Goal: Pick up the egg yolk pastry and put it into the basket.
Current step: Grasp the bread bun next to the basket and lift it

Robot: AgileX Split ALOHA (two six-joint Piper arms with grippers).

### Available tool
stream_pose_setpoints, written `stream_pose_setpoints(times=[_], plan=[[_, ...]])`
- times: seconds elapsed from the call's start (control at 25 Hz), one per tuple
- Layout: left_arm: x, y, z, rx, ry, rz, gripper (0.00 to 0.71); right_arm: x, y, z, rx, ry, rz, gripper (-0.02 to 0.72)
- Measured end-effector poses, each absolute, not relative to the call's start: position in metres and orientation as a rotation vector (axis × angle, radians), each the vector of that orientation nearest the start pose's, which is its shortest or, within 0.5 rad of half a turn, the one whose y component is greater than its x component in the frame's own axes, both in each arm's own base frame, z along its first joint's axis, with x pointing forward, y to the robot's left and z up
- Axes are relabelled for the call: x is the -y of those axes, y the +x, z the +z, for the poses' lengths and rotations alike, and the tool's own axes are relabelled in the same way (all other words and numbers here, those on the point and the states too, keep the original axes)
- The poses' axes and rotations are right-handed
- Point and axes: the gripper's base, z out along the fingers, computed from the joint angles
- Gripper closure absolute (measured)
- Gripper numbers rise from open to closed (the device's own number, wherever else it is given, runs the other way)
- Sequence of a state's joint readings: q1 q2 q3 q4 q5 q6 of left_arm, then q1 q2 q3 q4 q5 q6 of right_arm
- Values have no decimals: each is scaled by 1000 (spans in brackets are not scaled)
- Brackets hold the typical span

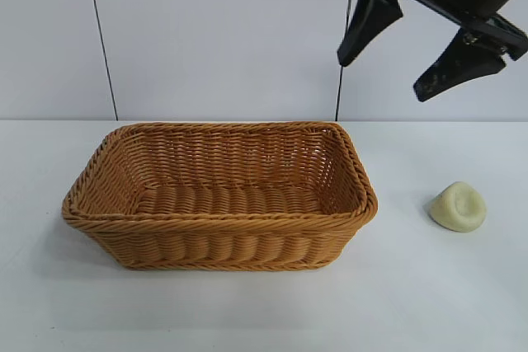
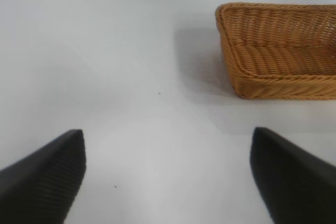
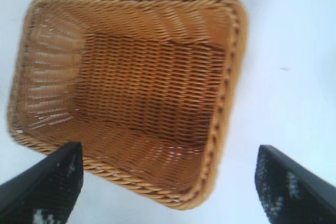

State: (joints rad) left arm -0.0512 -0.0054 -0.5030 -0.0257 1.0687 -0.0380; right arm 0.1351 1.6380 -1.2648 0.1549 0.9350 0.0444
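Nearest the exterior camera lies bare white counter (image 1: 247, 311), and just behind it the basket (image 1: 219, 195), which serves as the landmark. Its inside shows only bare weave. Off its right end, apart from the rim and on the counter, rests the egg yolk pastry (image 1: 458, 206), dented side up.

High above the basket's right end and the pastry hangs the right gripper (image 1: 421, 59), its jaws spread wide and holding nothing. Its wrist camera looks down into the basket, so it is probably not yet over the pastry. To do the pickup well, I judge it should shift away from the basket until the pastry sits between the fingers, descend straight down, and close gently; the lump looks soft and could squash or roll off the rounded sides. It should lift clear of the braided rim before crossing over.

Beyond the basket's left end, the left gripper (image 2: 168, 177) idles low over the counter, jaws spread.

Neither wrist view shows the pastry. Both arms' bodies are cut off in the exterior view, the left one wholly absent. The pastry's underside and firmness cannot be judged.
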Motion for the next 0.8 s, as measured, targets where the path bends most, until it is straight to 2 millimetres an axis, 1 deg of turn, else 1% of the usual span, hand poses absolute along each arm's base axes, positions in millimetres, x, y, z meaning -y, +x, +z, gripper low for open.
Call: stream_pose_setpoints(times=[0.16, 0.36, 0.44, 0.6, 0.8], plan=[[2, -7, 277, -2045, 15, -86, 95, -34, 341, 250, -2851, 57, 205, 68], [2, -6, 277, -2044, 15, -86, 95, -11, 357, 216, -2906, 160, 184, 68], [2, -6, 277, -2044, 15, -86, 95, -6, 364, 201, -2906, 184, 176, 68], [2, -6, 277, -2044, 15, -87, 95, -5, 375, 175, -2908, 217, 182, 68], [2, -6, 277, -2044, 15, -87, 95, -5, 381, 144, -2955, 246, 190, 68]])
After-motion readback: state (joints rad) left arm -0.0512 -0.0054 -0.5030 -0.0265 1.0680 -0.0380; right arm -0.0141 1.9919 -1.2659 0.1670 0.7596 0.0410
